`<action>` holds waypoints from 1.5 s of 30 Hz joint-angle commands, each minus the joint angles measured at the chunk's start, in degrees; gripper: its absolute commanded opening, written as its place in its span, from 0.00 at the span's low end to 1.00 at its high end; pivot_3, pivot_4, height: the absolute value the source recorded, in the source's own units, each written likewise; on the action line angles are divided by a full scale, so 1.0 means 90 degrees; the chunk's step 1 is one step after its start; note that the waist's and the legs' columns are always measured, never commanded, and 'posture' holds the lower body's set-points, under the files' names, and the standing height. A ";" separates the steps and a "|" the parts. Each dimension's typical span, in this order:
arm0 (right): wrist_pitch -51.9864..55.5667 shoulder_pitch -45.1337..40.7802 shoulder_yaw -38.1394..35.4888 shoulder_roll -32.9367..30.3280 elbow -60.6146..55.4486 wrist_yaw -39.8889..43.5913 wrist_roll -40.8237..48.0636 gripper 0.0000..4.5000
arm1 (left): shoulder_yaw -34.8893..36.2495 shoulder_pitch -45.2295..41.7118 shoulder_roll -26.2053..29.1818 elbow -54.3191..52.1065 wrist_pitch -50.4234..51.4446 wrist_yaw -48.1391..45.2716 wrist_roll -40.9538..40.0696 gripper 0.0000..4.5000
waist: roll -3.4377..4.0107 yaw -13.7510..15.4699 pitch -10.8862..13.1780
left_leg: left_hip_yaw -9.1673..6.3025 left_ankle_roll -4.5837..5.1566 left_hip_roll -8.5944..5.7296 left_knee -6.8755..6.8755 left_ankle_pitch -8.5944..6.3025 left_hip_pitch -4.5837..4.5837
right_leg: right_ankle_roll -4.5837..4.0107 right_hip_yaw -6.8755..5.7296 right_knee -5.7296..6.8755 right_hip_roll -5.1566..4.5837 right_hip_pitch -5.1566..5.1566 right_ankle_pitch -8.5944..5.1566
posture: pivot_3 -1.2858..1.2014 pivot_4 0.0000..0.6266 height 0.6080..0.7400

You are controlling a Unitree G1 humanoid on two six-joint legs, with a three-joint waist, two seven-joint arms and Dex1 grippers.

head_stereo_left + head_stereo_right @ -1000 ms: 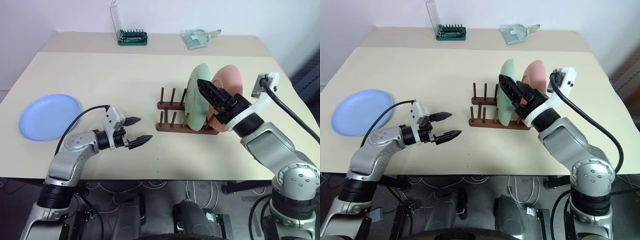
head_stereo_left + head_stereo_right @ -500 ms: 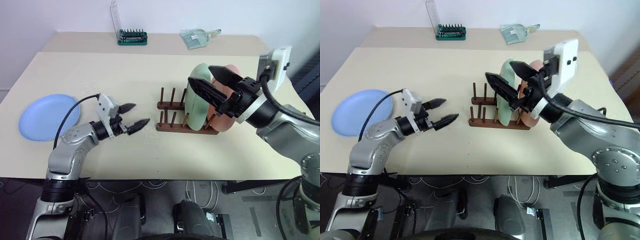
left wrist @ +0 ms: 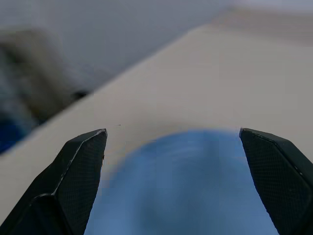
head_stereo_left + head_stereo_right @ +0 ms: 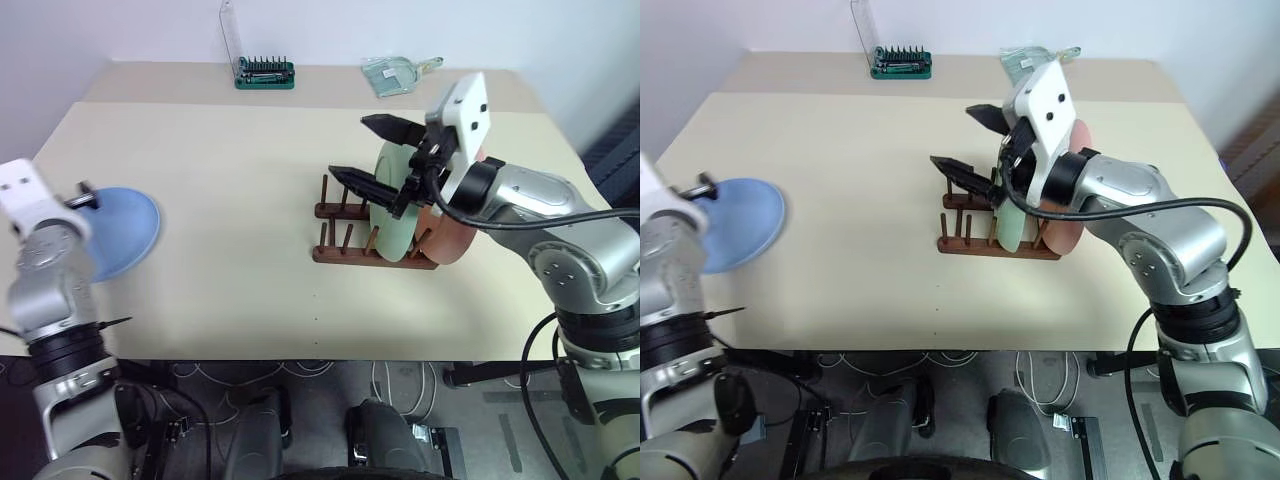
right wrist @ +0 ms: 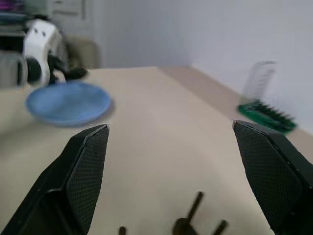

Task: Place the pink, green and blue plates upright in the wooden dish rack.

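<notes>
The light blue plate (image 4: 128,230) lies flat at the table's left edge, and my left gripper (image 3: 172,132) hovers open just over its back left rim, nothing between the fingers. The green plate (image 4: 390,228) and the pink plate (image 4: 455,238) stand upright side by side in the right end of the dark wooden dish rack (image 4: 345,251). My right gripper (image 4: 350,146) is open and empty, held level above the rack's free left pegs, pointing left toward the blue plate (image 5: 68,102). The right arm hides parts of both standing plates.
A green bit-holder case (image 4: 264,72) with a clear lid and a clear plastic bag (image 4: 395,75) sit at the far edge. The beige table (image 4: 250,170) spreads bare between the rack and the blue plate. The table's front edge is close below the rack.
My left arm swung far left, from the table's middle to the blue plate. The right gripper lifted off the green plate, rolled, and shifted left above the rack. Both stayed open.
</notes>
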 commanded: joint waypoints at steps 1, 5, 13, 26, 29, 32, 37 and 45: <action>-0.0151 -0.0128 -0.0114 0.0156 -0.0029 0.0238 -0.0266 0.92 | -0.0031 -0.0080 0.0545 0.0191 0.0405 -0.0394 0.0019 1.00 | -0.0008 0.0019 -0.0004 | 0.0000 -0.0001 -0.0001 0.0001 0.0000 0.0000 | 0.0000 -0.0001 0.0000 -0.0002 0.0001 0.0000 | 0.52 0.24 0.94; -0.0087 -0.0016 -0.0168 0.0367 -0.0088 0.0335 -0.0457 0.92 | -0.0253 -0.0213 0.1177 0.1261 0.0675 -0.1015 0.0040 1.00 | -0.0009 -0.0027 -0.0004 | 0.0001 -0.0004 -0.0003 -0.0005 -0.0001 0.0003 | 0.0000 -0.0001 -0.0001 -0.0004 -0.0002 0.0000 | 0.52 0.24 0.94; 0.0082 0.0372 -0.0391 0.0562 -0.0450 0.0210 -0.0643 0.92 | -0.1134 -0.0889 0.1843 0.3633 0.0154 -0.2469 0.0196 1.00 | -0.0011 -0.0034 -0.0006 | 0.0008 -0.0011 0.0000 -0.0009 0.0004 0.0002 | -0.0001 0.0000 0.0005 -0.0001 -0.0013 0.0000 | 0.52 0.24 0.94; 0.0303 0.0746 -0.0610 0.0680 -0.0813 0.0020 -0.0819 0.93 | -0.1237 -0.1398 0.1671 0.4214 -0.0415 -0.2725 0.0045 0.02 | -0.0010 -0.0033 -0.0009 | 0.0013 -0.0010 -0.0001 -0.0005 0.0004 0.0004 | -0.0001 0.0001 0.0018 -0.0007 -0.0017 0.0000 | 0.52 0.24 0.94; 0.0321 0.0773 -0.0626 0.0677 -0.0844 0.0042 -0.0830 0.93 | -0.1157 -0.1291 0.1516 0.3798 -0.0381 -0.2863 -0.0142 0.02 | -0.0011 -0.0030 -0.0008 | 0.0014 -0.0008 -0.0002 -0.0004 0.0003 0.0003 | -0.0001 0.0001 0.0018 -0.0009 -0.0017 0.0000 | 0.52 0.24 0.94; 0.0300 0.0710 -0.0611 0.0652 -0.0817 0.0119 -0.0874 0.93 | -0.0795 -0.1143 0.0964 0.2256 -0.0640 -0.2785 -0.0643 0.02 | -0.0011 0.0005 -0.0008 | 0.0014 -0.0008 -0.0002 -0.0002 0.0003 0.0001 | -0.0001 0.0001 0.0017 -0.0012 -0.0016 0.0000 | 0.52 0.24 0.94; 0.0048 0.0533 -0.0351 0.0503 -0.0700 0.0273 -0.1437 0.93 | -0.0289 -0.1355 0.0097 0.0540 -0.0556 -0.2079 -0.1239 0.02 | -0.0029 -0.0024 -0.0008 | 0.0010 0.0000 -0.0006 0.0004 -0.0001 -0.0006 | 0.0000 0.0000 0.0009 -0.0018 -0.0009 0.0001 | 0.52 0.24 0.94; -0.1947 -0.0267 0.1227 0.0154 0.0182 0.0437 -0.4494 0.93 | -0.1318 -0.2231 -0.1077 -0.1452 -0.0363 -0.1262 -0.1274 0.02 | -0.0029 -0.0057 -0.0008 | 0.0013 -0.0006 -0.0006 0.0004 0.0004 0.0000 | 0.0001 0.0001 0.0016 -0.0009 -0.0012 0.0001 | 0.52 0.24 0.94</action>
